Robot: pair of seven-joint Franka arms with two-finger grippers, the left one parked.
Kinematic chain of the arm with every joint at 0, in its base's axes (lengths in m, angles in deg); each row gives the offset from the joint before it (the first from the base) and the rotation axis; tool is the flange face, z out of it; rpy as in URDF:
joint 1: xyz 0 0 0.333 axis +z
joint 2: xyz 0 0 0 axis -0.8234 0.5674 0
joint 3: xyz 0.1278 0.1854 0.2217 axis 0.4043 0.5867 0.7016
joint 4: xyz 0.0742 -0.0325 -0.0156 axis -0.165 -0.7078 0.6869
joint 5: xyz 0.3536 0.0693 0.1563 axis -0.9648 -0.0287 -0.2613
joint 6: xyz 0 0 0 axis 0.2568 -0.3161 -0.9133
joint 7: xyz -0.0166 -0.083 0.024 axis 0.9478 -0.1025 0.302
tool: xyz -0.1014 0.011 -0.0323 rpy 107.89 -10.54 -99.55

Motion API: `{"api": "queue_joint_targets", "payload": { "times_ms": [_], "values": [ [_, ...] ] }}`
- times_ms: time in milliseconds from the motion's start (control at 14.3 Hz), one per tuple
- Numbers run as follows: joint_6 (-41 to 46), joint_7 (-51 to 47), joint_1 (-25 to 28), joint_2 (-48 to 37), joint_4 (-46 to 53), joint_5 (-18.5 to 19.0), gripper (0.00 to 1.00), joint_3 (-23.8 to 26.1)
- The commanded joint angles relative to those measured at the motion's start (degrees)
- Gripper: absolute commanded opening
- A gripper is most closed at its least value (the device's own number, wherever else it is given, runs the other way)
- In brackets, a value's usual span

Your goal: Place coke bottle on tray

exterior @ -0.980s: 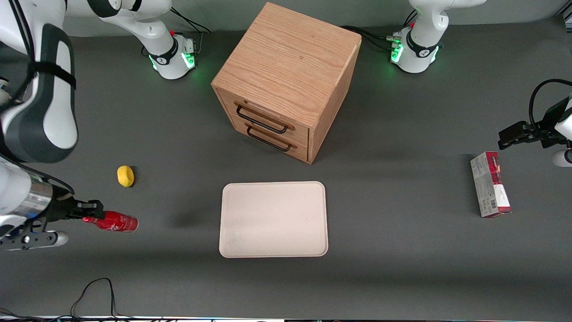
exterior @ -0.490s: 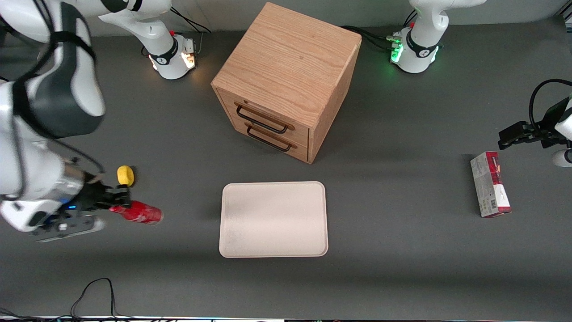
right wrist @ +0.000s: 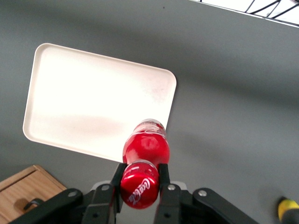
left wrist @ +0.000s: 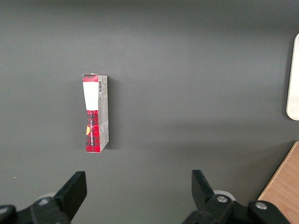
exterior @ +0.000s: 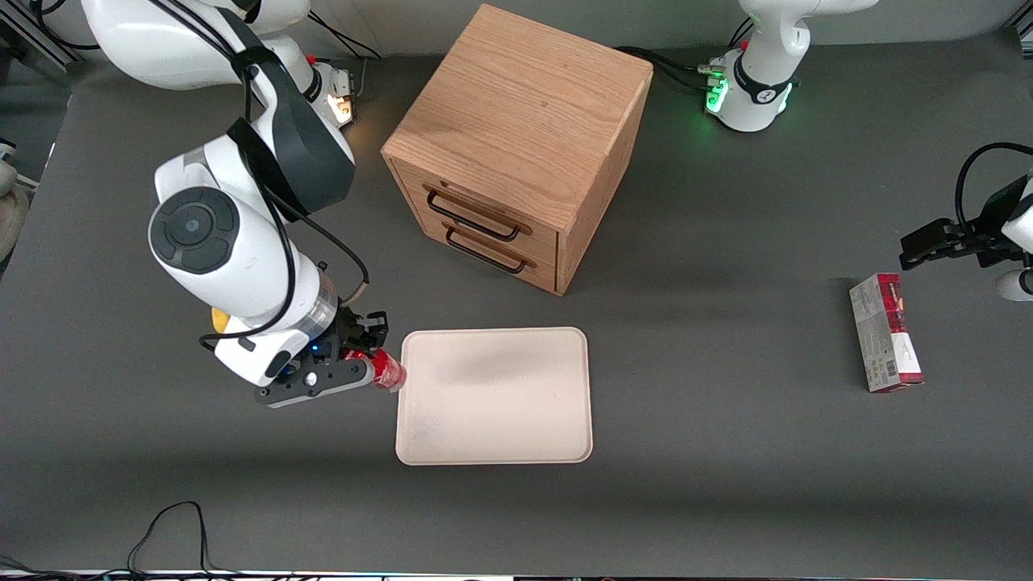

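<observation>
The gripper (exterior: pixel 365 355) is clamped on the coke bottle (exterior: pixel 387 373), carried in the air at the tray (exterior: pixel 494 395) edge that faces the working arm's end of the worktop. The right wrist view alone shows the 2 fingers (right wrist: pixel 163 172) pressing the coke bottle (right wrist: pixel 145 154) near its neck, its base over the tray (right wrist: pixel 93 102) rim. The front view shows the 2-drawer cabinet (exterior: pixel 516 145) and, toward the parked arm's end, the carton (exterior: pixel 884 331). The left wrist view shows that carton (left wrist: pixel 95 113) lying flat.
</observation>
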Motion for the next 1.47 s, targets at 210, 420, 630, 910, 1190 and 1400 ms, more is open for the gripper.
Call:
{"api": "queue_joint_targets", "payload": {
  "times_ms": [210, 420, 630, 910, 1190, 1400],
  "values": [
    [-11.58, -0.62, 0.04, 9.99, 1.7, 5.67, 0.07, 1.62],
    [-17.48, -0.71, 0.13, 14.3, 1.52, 7.62, 0.08, 1.62],
    [-19.51, -0.79, 0.13, 15.72, 1.43, 7.71, 0.17, 1.62],
    [-21.17, -2.37, -0.05, 15.9, 0.03, 7.62, 1.0, 1.62],
    [-21.27, -2.46, -0.22, 15.11, -0.33, 7.36, 1.0, 1.62],
    [-18.74, -2.73, -0.66, 9.33, -3.64, 6.66, 1.0, 1.62]
  ]
}}
